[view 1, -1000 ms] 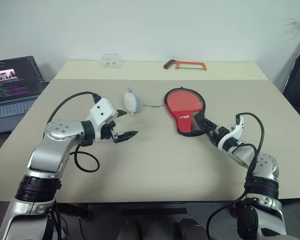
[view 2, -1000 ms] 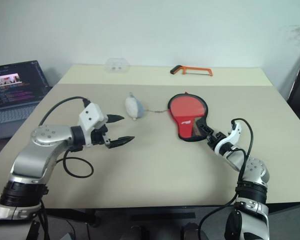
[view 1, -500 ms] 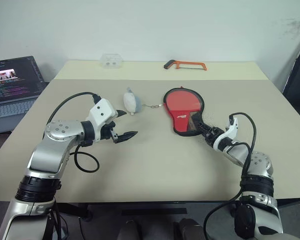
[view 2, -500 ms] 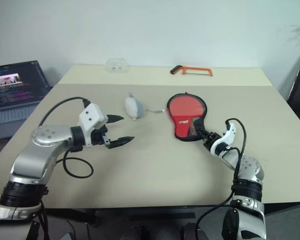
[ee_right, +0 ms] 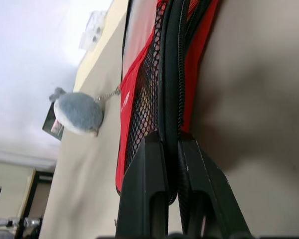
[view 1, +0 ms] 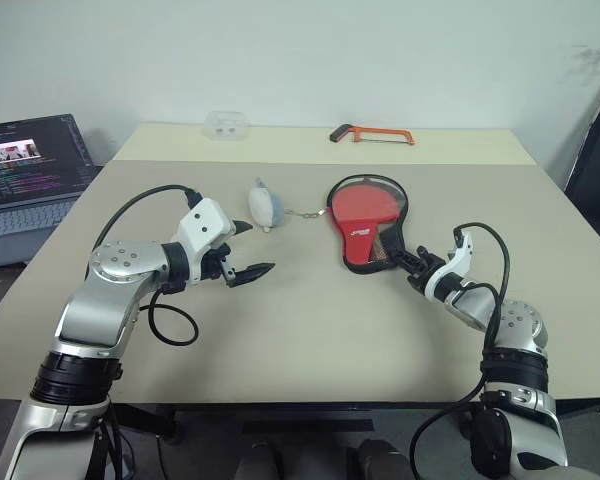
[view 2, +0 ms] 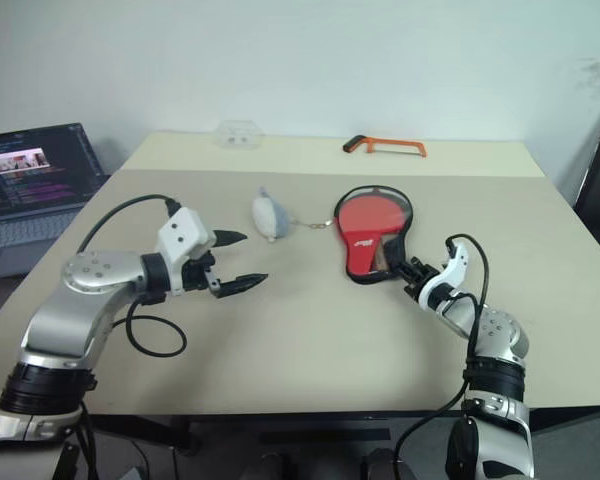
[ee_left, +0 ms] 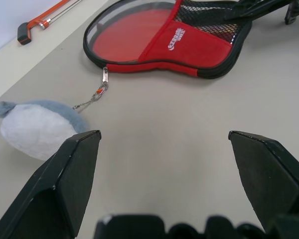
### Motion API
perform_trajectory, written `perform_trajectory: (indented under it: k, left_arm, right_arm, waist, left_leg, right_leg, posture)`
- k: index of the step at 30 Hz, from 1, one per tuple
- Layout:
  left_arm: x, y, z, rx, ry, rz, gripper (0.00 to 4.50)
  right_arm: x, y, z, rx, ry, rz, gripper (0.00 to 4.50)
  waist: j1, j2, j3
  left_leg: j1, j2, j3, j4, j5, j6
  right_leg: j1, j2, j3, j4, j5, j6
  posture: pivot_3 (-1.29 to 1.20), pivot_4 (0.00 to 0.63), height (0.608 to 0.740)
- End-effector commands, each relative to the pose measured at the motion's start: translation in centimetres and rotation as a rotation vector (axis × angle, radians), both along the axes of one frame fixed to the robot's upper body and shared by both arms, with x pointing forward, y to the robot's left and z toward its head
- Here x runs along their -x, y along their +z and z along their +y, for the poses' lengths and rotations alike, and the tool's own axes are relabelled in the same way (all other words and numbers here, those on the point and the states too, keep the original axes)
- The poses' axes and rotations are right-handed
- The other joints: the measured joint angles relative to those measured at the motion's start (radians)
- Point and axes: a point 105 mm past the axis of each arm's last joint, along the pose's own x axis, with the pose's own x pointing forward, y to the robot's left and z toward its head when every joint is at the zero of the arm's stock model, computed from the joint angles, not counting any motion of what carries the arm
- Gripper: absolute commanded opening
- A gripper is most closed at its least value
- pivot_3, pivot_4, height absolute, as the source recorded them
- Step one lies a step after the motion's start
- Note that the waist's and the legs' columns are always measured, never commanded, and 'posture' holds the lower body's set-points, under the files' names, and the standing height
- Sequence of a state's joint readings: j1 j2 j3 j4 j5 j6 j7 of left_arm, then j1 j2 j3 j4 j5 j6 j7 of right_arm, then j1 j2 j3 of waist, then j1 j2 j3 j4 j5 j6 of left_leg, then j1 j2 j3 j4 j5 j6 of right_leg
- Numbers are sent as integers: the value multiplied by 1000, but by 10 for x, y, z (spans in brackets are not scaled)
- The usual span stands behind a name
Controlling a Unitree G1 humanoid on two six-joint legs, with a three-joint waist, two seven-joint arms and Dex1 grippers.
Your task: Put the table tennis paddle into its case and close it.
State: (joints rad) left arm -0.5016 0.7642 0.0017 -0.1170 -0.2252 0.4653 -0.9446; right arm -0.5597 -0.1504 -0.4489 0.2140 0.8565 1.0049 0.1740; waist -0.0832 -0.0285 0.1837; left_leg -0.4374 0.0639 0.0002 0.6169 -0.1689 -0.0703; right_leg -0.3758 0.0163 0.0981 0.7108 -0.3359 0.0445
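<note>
Pinching the case (view 1: 368,222) edge, the right gripper (view 1: 408,262) is clamped to steady it; the left gripper (view 1: 248,250) is held spread apart, likely for the zip.

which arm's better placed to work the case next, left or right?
Right, probably. The right pincer is shut on the case edge at its narrow end. The left pincer hangs open above the table, apart from the case.

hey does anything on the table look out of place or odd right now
Yes: an orange hacksaw lies at the table's far edge, unrelated to the paddle case. Otherwise nothing looks spilled or damaged.
</note>
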Motion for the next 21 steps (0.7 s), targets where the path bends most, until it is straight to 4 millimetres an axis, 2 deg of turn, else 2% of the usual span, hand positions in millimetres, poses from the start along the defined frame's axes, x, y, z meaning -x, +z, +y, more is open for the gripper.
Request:
perform_trajectory:
  k: [1,8,12,21]
  left_arm:
    - [2,9,-3,-25,-19,-50,4500]
    - [1,7,-5,-37,-34,-41,4500]
    - [0,5,-5,-45,-44,-34,4500]
    - [-4,6,-8,-53,-66,-37,4500]
  right_arm:
    - [21,-15,17,19,105,62,11]
    - [59,-25,26,46,197,112,11]
    - [89,-29,31,49,258,137,11]
    - [143,-42,40,56,370,201,11]
  waist:
    - [1,0,0]
    - [3,-1,-1]
    - [4,-2,-1]
    - [3,-7,-4]
  left_leg:
    - [1,0,0,-3,0,0]
    - [1,1,-1,-12,0,0]
    - [1,1,-1,-14,0,0]
    - [1,1,-1,-15,0,0]
  right_leg:
    - [0,0,0,-1,1,-2]
    - [0,0,-2,-9,-1,-6]
    - [1,0,-2,-13,-1,-6]
    - [1,0,-3,-13,-2,-6]
  posture:
    - [0,150,740]
    - [0,150,740]
    - [0,150,740]
    - [0,150,740]
